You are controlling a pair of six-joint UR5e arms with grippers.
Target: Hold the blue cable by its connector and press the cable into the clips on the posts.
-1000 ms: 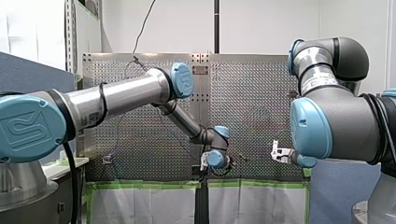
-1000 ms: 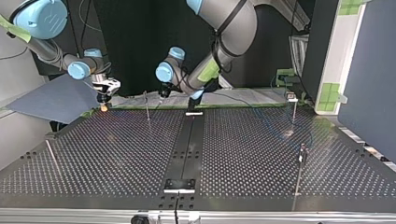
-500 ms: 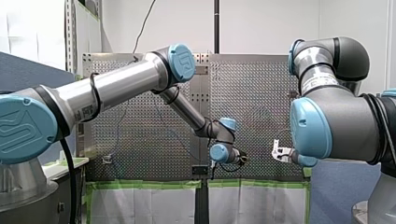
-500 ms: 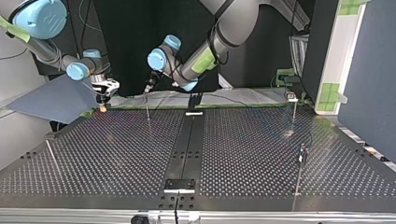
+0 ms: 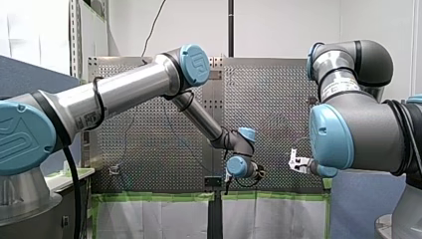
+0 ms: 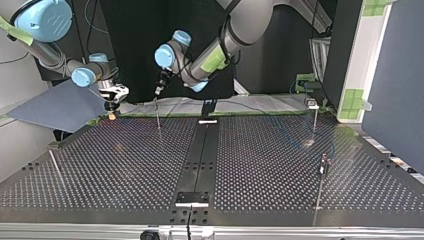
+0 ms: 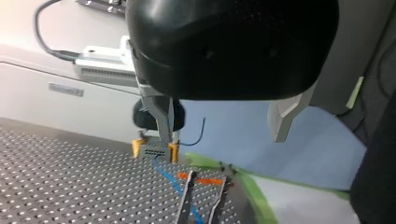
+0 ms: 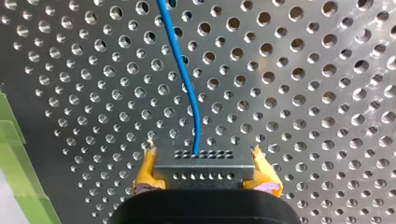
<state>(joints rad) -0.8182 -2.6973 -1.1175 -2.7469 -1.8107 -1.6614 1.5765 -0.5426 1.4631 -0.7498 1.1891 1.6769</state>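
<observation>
In the right wrist view my right gripper (image 8: 204,176) is shut on the grey connector (image 8: 204,163), with a yellow pad (image 8: 146,173) at each side. The blue cable (image 8: 187,79) runs from the connector out over the perforated table (image 8: 303,93). In the left wrist view my left gripper (image 7: 223,137) stands open and holds nothing. Ahead of it are the connector (image 7: 155,151), the blue cable (image 7: 173,184) and a clip (image 7: 187,203) with two metal prongs. In the top view my left gripper (image 6: 161,87) hangs just above a thin post (image 6: 157,114), right of my right gripper (image 6: 113,98).
More thin posts stand at the top view's right (image 6: 315,116), (image 6: 324,165) and near left (image 6: 55,167). A black rail (image 6: 200,155) runs down the table's middle. Green tape (image 7: 254,198) marks the table's edge by the clip.
My left arm has swung toward the top view's left and lifted a little, bringing its gripper over the thin post. My right gripper has stayed put with the connector.
</observation>
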